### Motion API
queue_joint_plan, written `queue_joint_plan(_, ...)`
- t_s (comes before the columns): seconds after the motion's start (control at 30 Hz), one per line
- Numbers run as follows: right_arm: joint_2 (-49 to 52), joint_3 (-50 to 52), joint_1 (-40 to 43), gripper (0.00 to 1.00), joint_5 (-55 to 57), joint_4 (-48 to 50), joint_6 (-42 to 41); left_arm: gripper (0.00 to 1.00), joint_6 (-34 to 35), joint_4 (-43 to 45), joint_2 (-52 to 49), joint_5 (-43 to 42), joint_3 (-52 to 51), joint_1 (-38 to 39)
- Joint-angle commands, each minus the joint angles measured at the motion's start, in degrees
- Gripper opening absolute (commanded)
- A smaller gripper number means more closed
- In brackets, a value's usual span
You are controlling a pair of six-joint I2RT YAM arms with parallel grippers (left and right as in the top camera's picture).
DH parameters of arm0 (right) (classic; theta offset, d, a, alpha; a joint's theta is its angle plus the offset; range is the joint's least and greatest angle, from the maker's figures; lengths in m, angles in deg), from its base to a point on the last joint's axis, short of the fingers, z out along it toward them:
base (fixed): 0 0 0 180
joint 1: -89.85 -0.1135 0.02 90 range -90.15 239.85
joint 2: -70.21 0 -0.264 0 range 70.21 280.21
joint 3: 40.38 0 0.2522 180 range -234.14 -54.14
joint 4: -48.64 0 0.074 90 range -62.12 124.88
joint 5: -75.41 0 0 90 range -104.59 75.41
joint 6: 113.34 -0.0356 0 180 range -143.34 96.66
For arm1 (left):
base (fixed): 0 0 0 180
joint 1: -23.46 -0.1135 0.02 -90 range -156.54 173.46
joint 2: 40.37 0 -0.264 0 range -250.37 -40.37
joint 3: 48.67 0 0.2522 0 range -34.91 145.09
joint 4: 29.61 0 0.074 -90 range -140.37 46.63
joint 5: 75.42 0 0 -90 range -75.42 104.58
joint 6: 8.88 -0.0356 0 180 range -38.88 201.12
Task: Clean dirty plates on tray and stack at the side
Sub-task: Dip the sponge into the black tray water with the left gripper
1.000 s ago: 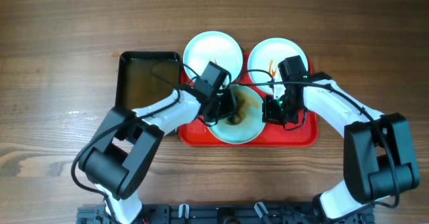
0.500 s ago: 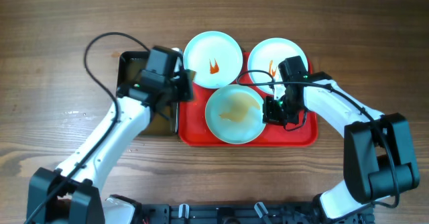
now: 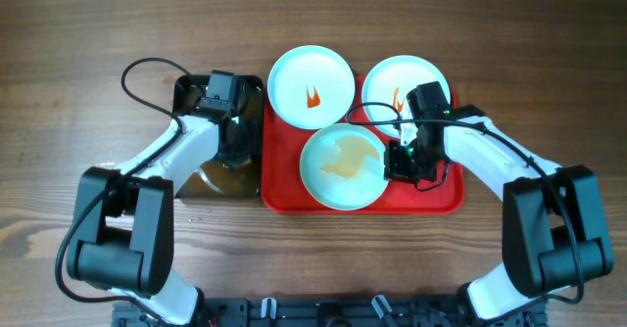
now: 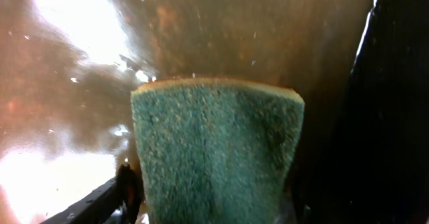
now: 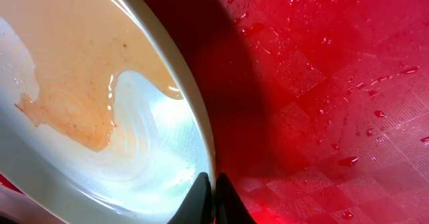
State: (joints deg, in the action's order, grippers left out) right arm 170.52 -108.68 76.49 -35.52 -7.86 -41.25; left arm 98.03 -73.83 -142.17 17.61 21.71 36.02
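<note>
Front plate [image 3: 343, 165], smeared brown, sits on red tray [image 3: 436, 198]; my right hand [image 3: 397, 161] pinches its rim. My left hand [image 3: 235, 149] releases sponge [image 4: 214, 150] in black tray [image 3: 186, 97].

A brown wood-grain surface [image 3: 78, 33] is shown. A red tray [image 3: 431, 200] is set on it at the middle, and a black tray [image 3: 184, 92] is laid just beside the red tray's left edge.

wooden table [image 3: 78, 33] | black tray [image 3: 177, 121], murky brown water [image 4: 234, 29] inside | green sponge [image 4: 216, 150] upright over tray floor
</note>
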Motion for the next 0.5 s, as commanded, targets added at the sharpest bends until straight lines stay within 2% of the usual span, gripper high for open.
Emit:
queue_joint_plan(0.0,0.63,0.52,-0.28,0.05,0.48,-0.37,1.38,0.72,-0.20,2.12,-1.31,2.49,-0.26,-0.59)
queue_joint_plan(0.13,0.63,0.52,-0.28,0.05,0.48,-0.57,1.36,0.68,-0.15,6.27,-2.58,2.43,-0.26,-0.57)
queue_joint_plan(0.17,0.63,0.52,-0.28,0.05,0.48,-0.63,1.36,0.60,0.00,6.29,-2.80,2.40,-0.26,-0.57)
queue_joint_plan(0.2,0.63,0.52,-0.28,0.04,0.50,-0.63,1.38,0.36,-0.02,6.47,-2.80,2.43,-0.26,-0.57)
queue_joint_plan(0.23,0.63,0.52,-0.28,0.05,0.48,-0.63,1.36,0.04,-0.26,7.06,-2.80,2.45,-0.26,-0.57)
queue_joint_plan(0.37,0.63,0.52,-0.28,0.04,0.48,-1.14,1.40,0.06,-0.26,9.22,-2.78,2.91,0.68,-0.76)
queue_joint_plan(0.43,0.63,0.52,-0.28,0.05,0.50,-1.25,1.42,0.59,-0.20,7.78,-2.67,2.84,1.38,-0.94)
queue_joint_plan(0.47,0.63,0.52,-0.28,0.05,0.50,-1.22,1.40,0.62,-0.17,6.21,-2.67,2.56,1.38,-0.81)
